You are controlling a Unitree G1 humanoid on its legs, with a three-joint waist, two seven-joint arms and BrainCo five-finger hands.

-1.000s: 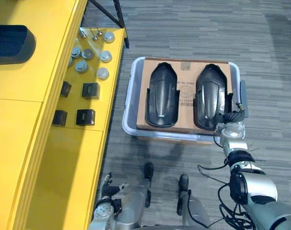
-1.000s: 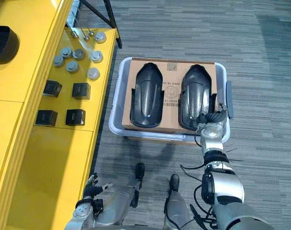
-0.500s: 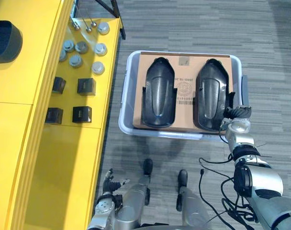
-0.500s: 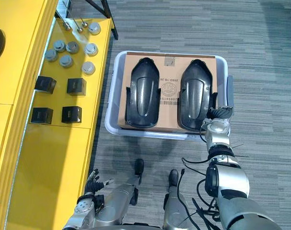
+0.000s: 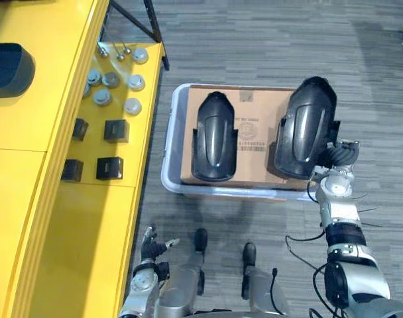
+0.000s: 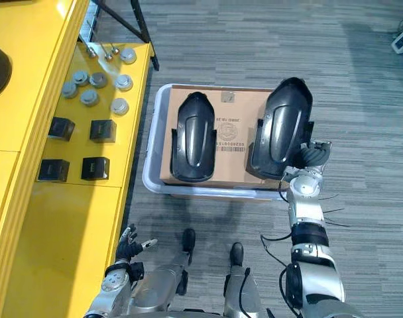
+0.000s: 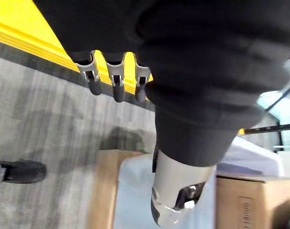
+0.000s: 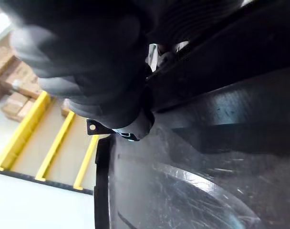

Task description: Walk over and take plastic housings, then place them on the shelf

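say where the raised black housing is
In the eye views the raised housing sits on the robot's right, tilted above the cardboard in the plastic bin, beside the flat housing, with the right hand gripping its near edge.

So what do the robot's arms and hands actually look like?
The arms are silver-grey and rounded. The left hand has silver fingers with dark tips, and a dark ribbed cover over its back and wrist. The right hand wears the same cover.
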